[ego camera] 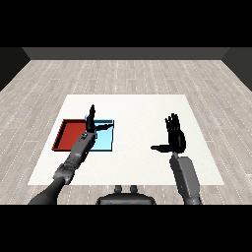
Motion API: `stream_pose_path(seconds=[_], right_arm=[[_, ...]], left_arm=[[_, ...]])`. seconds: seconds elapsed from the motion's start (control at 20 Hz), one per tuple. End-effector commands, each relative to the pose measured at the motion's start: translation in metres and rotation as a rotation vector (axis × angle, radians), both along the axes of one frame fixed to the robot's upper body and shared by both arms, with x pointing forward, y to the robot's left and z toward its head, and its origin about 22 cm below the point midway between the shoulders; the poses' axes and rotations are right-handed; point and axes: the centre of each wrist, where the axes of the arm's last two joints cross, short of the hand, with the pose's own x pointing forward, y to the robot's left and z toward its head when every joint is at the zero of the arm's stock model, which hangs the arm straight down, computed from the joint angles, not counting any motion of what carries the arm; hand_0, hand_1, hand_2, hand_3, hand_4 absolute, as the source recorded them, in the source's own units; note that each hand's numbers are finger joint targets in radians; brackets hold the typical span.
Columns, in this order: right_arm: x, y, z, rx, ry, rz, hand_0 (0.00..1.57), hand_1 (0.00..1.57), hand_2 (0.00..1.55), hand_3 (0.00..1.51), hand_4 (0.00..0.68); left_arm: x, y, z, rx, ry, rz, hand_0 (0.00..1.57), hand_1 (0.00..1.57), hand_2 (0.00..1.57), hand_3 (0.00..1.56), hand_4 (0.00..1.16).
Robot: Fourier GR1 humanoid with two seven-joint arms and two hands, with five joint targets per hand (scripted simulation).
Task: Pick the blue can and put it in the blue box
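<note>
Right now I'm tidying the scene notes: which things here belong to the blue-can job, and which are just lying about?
Job:
blue tray
left robot hand, open, over the trays
right robot hand, open
The blue can shows in part behind the left hand.

Lying about:
red tray

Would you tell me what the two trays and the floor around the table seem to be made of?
The red tray and the light blue tray look like plain matte plastic, judging by their flat, uniform colour, though that is uncertain. The floor looks like pale grey wood planks: long boards with visible seams and grain.
</note>
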Motion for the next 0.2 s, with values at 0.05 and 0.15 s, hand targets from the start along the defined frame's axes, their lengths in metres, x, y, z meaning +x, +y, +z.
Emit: stream_pose_path(seconds=[0.05, 0.15], right_arm=[[-0.014, -0.011, -0.019, -0.047, 0.060, 0.000, 0.00, 0.00, 0.00, 0.00, 0.000], [-0.014, -0.004, -0.023, -0.063, 0.061, 0.030, 0.00, 0.00, 0.00, 0.00, 0.000]], left_arm=[[-0.016, -0.016, 0.000, -0.202, -0.162, -0.299, 0.00, 0.00, 0.00, 0.00, 0.00], [-0.041, -0.007, -0.023, -0.247, -0.130, -0.344, 0.00, 0.00, 0.00, 0.00, 0.00]])
